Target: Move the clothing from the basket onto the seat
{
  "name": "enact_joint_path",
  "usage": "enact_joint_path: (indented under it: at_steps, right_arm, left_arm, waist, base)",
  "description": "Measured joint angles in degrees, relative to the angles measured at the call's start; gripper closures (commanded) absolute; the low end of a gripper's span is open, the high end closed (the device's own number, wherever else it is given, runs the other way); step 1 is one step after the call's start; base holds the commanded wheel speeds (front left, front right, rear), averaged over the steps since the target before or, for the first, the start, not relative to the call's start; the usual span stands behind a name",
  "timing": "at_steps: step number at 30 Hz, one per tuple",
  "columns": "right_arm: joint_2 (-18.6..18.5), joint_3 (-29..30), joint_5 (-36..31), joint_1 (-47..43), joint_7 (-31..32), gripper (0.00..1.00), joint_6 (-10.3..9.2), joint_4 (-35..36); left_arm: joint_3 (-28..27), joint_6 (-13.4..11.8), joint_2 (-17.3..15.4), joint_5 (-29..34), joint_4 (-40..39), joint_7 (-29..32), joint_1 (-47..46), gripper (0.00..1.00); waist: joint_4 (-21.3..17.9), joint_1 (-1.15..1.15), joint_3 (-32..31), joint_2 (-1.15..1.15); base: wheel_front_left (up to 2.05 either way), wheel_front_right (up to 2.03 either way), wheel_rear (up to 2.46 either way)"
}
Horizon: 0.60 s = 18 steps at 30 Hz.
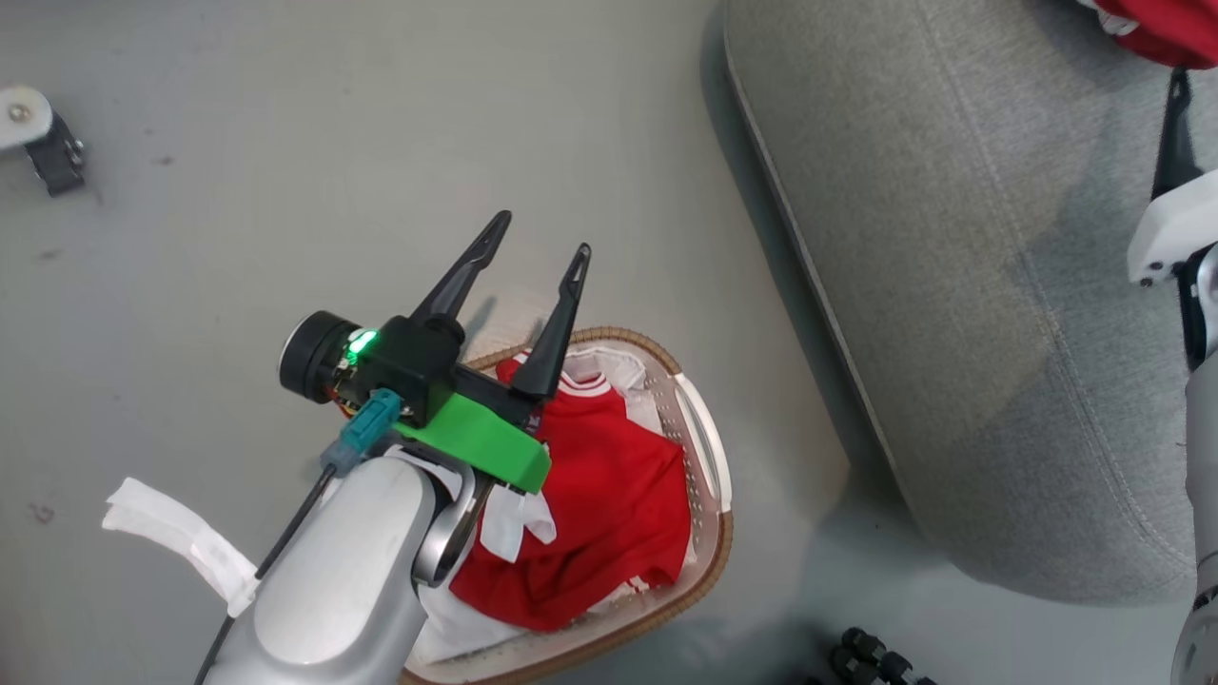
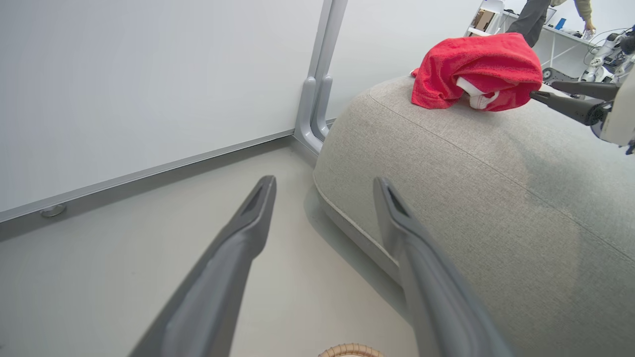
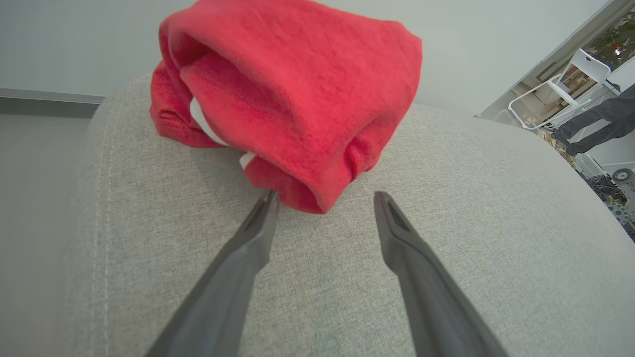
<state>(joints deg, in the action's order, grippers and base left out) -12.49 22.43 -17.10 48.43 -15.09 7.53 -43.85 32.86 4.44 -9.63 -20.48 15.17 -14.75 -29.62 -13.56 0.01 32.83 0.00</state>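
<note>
A red jersey (image 1: 609, 504) with white trim lies in the oval basket (image 1: 709, 457) on the floor. My left gripper (image 1: 540, 238) hovers open above the basket's far end, fingers empty, pointing toward the grey seat (image 1: 961, 285). A second red garment (image 3: 292, 94) sits crumpled on the seat's top; it also shows as the red garment (image 2: 476, 69) and the red garment (image 1: 1161, 29). My right gripper (image 3: 325, 198) is open just in front of it, its left fingertip touching the cloth's lower fold. The right gripper's fingers (image 2: 570, 106) show beside the garment.
A white paper strip (image 1: 181, 542) hangs from my left arm's cable. A caster (image 1: 43, 133) stands at the far left, dark wheels (image 1: 871, 656) near the bottom. A white wall panel (image 2: 149, 89) rises behind. A person (image 2: 540, 15) and a white chair (image 3: 575, 79) are far off.
</note>
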Motion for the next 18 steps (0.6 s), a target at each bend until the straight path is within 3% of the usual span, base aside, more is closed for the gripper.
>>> enact_joint_path:
  at_steps: [12,18]
  right_arm:
    - [-2.97,-7.6,4.14,-3.53,0.0,0.0,-0.01,1.59]
    - [-1.92,-10.9,5.91,-5.02,0.0,0.0,-0.01,3.7]
  left_arm:
    - [-8.65,0.84,3.66,-0.47,0.71,-0.3,5.31,0.0]
    - [-14.06,1.18,4.75,0.63,1.88,-0.37,9.32,0.0]
  waist:
    - [2.22,-0.01,-11.41,0.0]
    - [5.07,-0.01,-17.05,0.0]
  base:
    - [0.0,0.0,0.0]
    - [0.0,0.0,0.0]
